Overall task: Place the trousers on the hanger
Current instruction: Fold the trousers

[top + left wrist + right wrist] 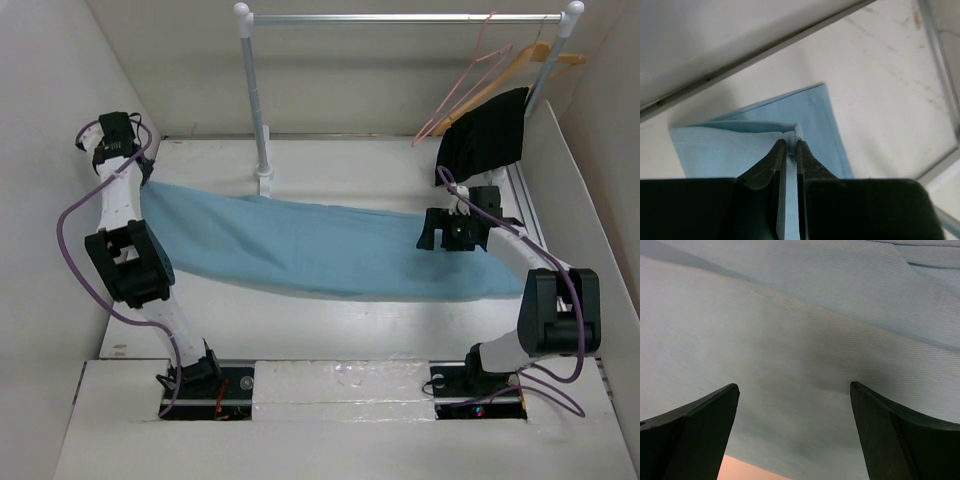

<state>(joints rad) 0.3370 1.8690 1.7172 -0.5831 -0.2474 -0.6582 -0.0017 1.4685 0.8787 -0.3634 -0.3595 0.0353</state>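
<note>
The light blue trousers [310, 250] lie stretched across the table from left to right. My left gripper [148, 183] is shut on their left end; in the left wrist view the cloth [745, 145] bunches between the closed tips of that gripper [789, 143]. My right gripper [432, 230] hovers over the right part of the trousers, open and empty. In the right wrist view the cloth [805, 325] fills the frame below that gripper [794, 386]. Two hangers, a pink wire one [462, 88] and a wooden one [520, 62], hang at the right end of the rail [400, 17].
A black garment [485, 135] hangs from the wooden hanger at the back right. The rail's left post [258, 110] stands behind the trousers. White walls close in on both sides. A metal frame edge [940, 65] shows in the left wrist view.
</note>
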